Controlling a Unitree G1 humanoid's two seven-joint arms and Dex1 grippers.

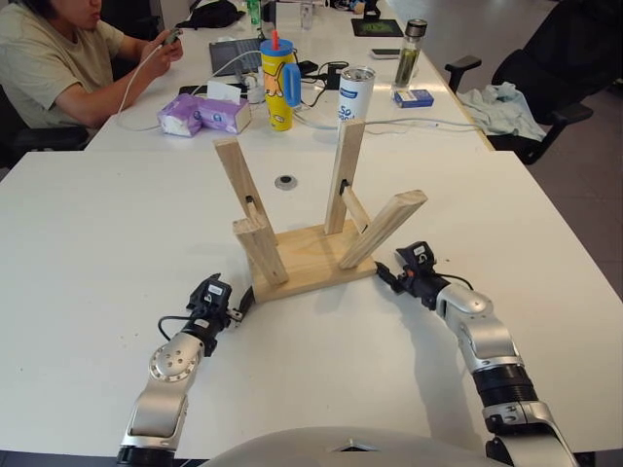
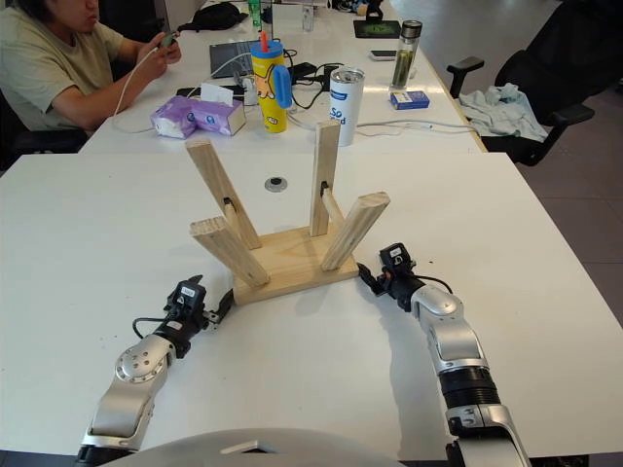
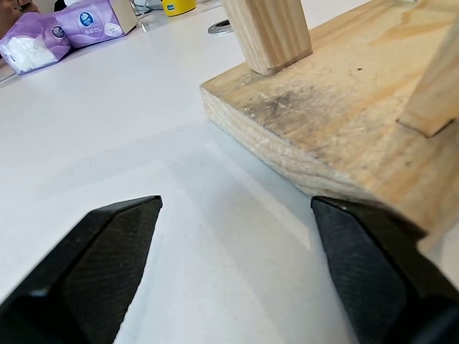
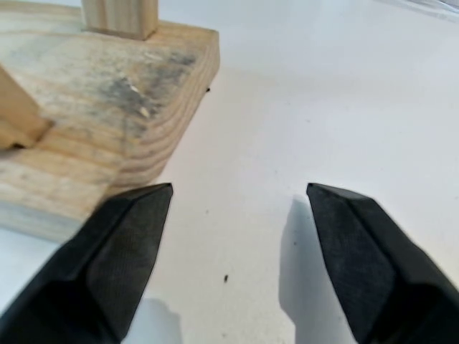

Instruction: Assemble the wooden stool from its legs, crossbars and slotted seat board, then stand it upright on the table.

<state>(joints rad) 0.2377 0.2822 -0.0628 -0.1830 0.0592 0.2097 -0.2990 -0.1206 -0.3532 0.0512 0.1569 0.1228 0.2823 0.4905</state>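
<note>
The wooden stool lies upside down at the middle of the table, its seat board [image 1: 313,265] flat on the surface. Its legs point up and splay outward, such as the far left leg [image 1: 238,180] and the near right leg [image 1: 386,227]. A short crossbar [image 1: 357,208] slants beside the far right leg [image 1: 346,175]. My left gripper [image 1: 238,305] is open at the board's near left corner [image 3: 323,122], low on the table. My right gripper [image 1: 382,273] is open just off the near right corner [image 4: 100,93]. Neither holds anything.
A round cable grommet [image 1: 285,182] sits behind the stool. Farther back stand tissue packs [image 1: 204,113], a yellow bottle [image 1: 277,86], a white tumbler [image 1: 356,94] and cables. Bare tabletop [image 1: 88,253] spreads left, right and in front of the stool.
</note>
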